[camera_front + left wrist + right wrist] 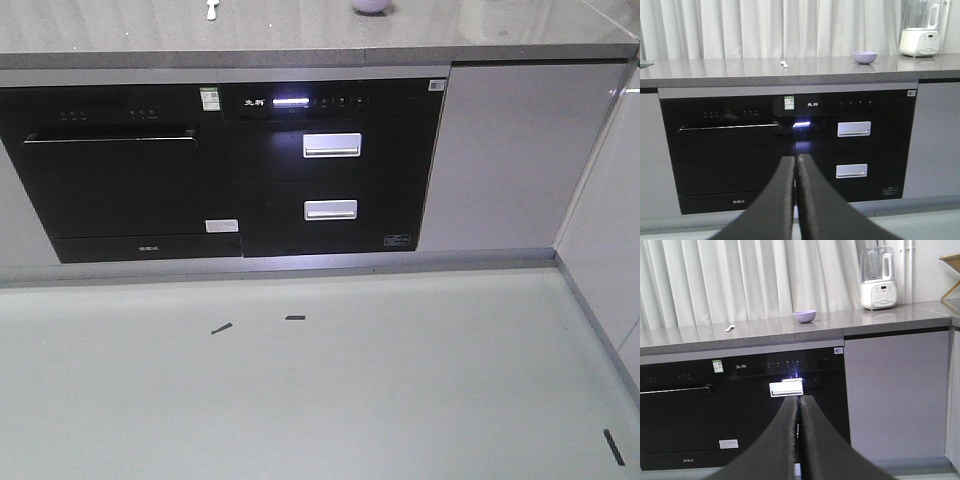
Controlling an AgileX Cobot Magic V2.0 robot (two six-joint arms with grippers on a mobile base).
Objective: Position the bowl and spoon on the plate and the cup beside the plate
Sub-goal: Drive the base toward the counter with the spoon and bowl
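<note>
Left hand (796, 159), right hand (799, 400), smooth black tapered fingers (780, 200)

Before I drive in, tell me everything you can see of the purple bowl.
The bowl is small, round, lavender, smooth like plastic, its sides tapering to a narrow base. It stands upright on the grey countertop; its inside is hidden from these low views. Only the countertop touches it: the spoon lies well apart on one side, the white blender on the other.

Nothing reads clearly. Control panel (880, 105) carries a white two-character brand mark (812, 104), too blurred to make out. Green-and-white sticker (789, 100) beside it, its print illegible.
</note>
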